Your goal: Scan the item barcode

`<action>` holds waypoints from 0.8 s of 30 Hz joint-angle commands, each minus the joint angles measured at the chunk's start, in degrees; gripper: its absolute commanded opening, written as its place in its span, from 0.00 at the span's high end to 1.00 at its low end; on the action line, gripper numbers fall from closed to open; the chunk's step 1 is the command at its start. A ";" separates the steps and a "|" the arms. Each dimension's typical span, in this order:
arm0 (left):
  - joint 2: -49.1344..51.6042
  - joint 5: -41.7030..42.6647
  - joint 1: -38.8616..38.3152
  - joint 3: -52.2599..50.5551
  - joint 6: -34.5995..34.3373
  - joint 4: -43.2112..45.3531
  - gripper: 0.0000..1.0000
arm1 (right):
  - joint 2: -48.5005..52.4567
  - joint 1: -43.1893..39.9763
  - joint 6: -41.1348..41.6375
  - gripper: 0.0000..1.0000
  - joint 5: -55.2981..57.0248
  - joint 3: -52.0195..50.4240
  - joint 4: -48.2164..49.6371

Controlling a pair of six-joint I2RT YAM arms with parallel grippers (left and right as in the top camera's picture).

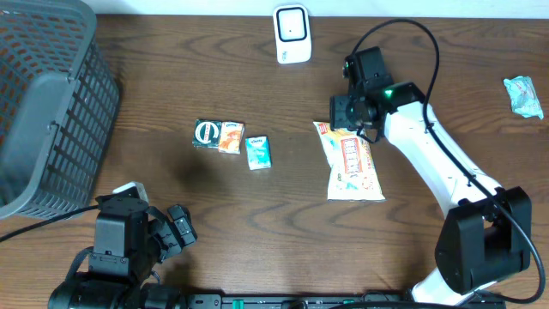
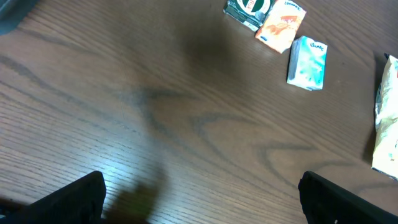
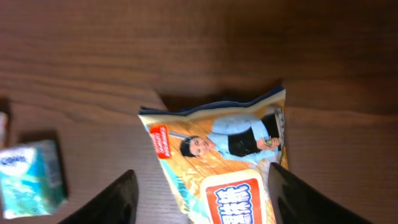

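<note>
The item, an orange-and-white snack bag (image 1: 353, 165) (image 3: 214, 149), lies flat on the wooden table right of centre. My right gripper (image 1: 352, 120) (image 3: 202, 194) is well above its far end, one dark finger on each side. The right finger (image 3: 298, 196) is above the bag's edge, while the left finger (image 3: 115, 202) stands off it with bare wood between, so the jaws are open. A white scanner (image 1: 292, 34) stands at the back centre. At the front left, my left gripper (image 1: 176, 227) (image 2: 202, 199) is wide open over bare wood.
A dark green pack (image 1: 208, 133) (image 2: 247, 11), an orange pack (image 1: 230, 137) (image 2: 281, 25) and a teal tissue pack (image 1: 257, 152) (image 2: 307, 62) (image 3: 28, 177) lie mid-table. A grey basket (image 1: 43, 112) stands at the far left. A teal wrapper (image 1: 523, 94) lies at the right edge.
</note>
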 commanded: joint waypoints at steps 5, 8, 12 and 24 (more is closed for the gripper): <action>-0.22 -0.52 0.13 -0.13 0.11 -0.15 0.03 | 2.78 -0.22 -1.27 0.45 1.09 -6.88 3.50; -0.22 -0.52 0.13 -0.13 0.11 -0.15 0.02 | 3.89 -0.13 -3.04 0.36 0.63 -9.64 6.69; -0.22 -0.52 0.13 -0.13 0.11 -0.15 0.02 | 5.81 -0.15 -3.19 0.19 0.66 -11.76 8.31; -0.22 -0.52 0.13 -0.13 0.11 -0.15 0.02 | 2.86 -0.24 -3.13 0.01 -1.11 0.07 -3.80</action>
